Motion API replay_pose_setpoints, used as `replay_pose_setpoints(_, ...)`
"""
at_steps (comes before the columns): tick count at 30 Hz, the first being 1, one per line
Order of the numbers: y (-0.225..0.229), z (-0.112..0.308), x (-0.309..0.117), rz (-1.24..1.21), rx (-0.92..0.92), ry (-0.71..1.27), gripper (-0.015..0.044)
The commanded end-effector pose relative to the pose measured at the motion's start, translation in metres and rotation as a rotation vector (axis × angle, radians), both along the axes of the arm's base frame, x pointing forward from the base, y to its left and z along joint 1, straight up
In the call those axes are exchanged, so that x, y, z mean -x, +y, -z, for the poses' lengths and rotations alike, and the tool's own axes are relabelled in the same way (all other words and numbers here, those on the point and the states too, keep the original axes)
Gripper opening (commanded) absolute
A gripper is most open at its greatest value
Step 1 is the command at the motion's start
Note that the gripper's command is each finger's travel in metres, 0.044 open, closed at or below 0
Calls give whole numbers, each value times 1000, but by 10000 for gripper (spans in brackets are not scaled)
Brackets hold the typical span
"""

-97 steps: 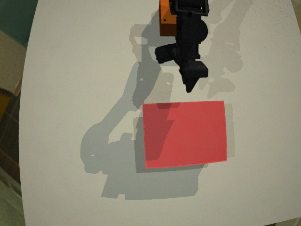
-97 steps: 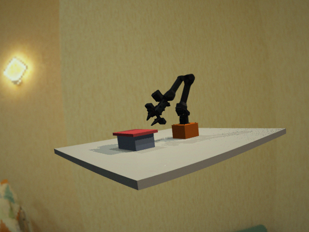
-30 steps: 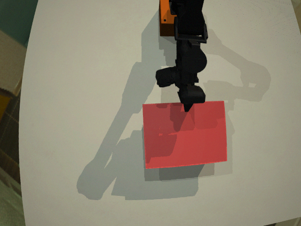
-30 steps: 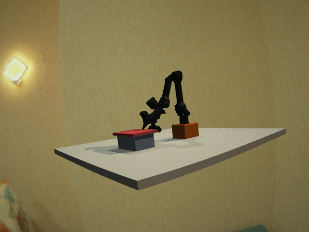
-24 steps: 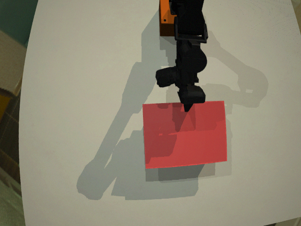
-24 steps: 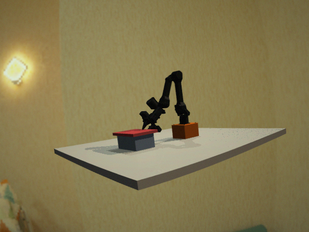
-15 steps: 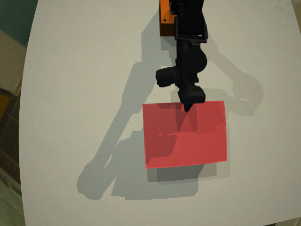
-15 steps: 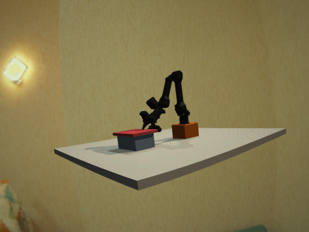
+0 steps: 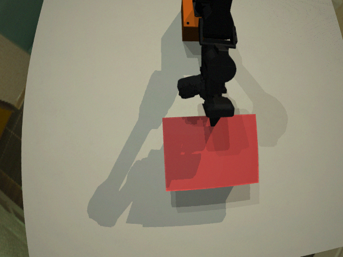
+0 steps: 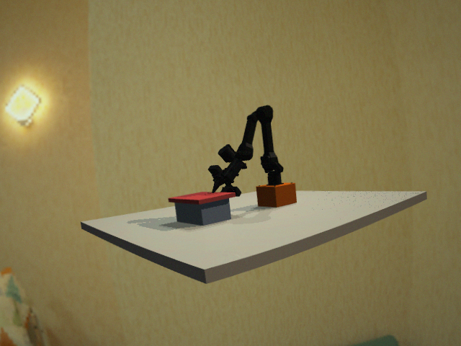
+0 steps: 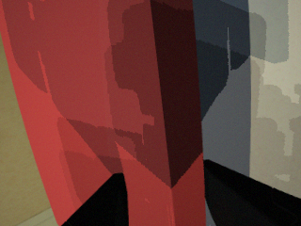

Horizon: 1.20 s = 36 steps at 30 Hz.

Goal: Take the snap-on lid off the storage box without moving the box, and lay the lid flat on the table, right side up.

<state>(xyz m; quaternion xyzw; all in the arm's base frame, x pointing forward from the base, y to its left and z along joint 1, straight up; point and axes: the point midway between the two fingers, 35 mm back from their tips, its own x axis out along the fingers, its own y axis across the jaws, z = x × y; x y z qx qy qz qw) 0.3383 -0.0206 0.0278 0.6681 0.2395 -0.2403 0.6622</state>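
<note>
The red lid (image 9: 226, 166) (image 10: 186, 197) (image 11: 85, 94) sits flat, right side up, on the grey-blue storage box (image 10: 216, 212) (image 11: 230, 127), and its rim overhangs the box walls. In the top view the lid hides the box. My gripper (image 9: 213, 121) (image 10: 218, 192) (image 11: 162, 176) is open around the lid's edge at the side nearest the robot base, near the middle of that side. One finger is above the lid's top face, the other against the underside of the rim, beside the box wall. The lower fingertip is hidden in the top view.
The box stands on the pale table (image 9: 83, 110) (image 10: 260, 238). The orange base block (image 9: 189, 17) (image 10: 286, 195) of the arm stands behind it, with the arm arching over from there. The table's near corner is in front of the box in the exterior view.
</note>
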Motion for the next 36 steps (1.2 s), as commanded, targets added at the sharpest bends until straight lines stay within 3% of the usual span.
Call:
replay_pose_setpoints(1,0,-4,0,0,1,-7,0)
replay_pose_setpoints(36,0,-11,1,0,1,-8,0)
